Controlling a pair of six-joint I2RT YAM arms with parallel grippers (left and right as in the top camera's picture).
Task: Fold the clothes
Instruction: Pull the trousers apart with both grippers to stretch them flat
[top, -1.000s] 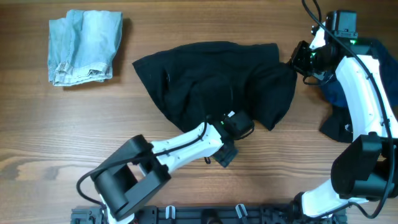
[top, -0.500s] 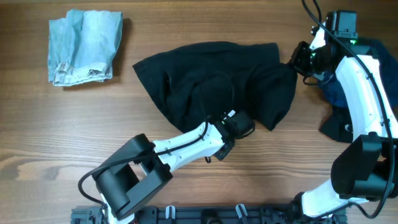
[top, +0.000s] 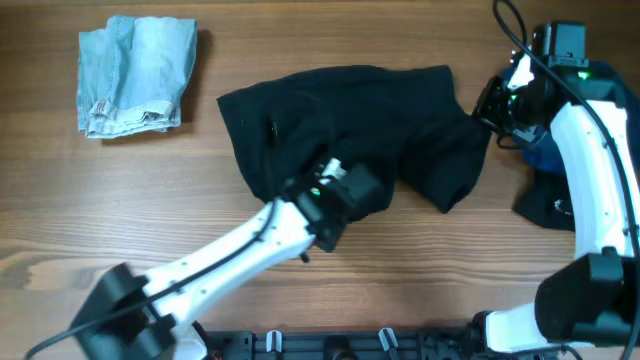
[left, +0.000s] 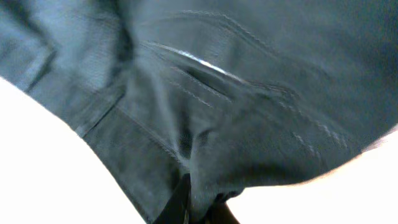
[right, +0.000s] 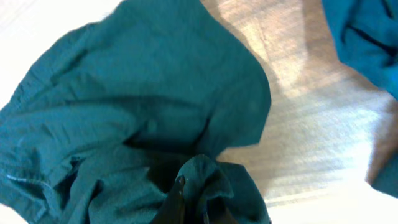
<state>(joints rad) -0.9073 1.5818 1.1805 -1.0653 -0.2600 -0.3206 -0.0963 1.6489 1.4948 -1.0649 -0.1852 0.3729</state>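
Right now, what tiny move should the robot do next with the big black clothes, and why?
Probably pull the two arms gently apart to stretch it flat. The left fingers are shut on the black garment at its near edge and the right fingers on its right side, yet the cloth lies bunched and wrinkled between them on the table, too crumpled to fold.

Left arm (top: 230, 250) reaches from 7 o'clock toward centre, left gripper (left: 189, 208) clamped on clothes (top: 400, 110). Right arm (top: 590, 180) rises along 3 o'clock, right gripper (right: 186, 202) pinching them near 2 o'clock.
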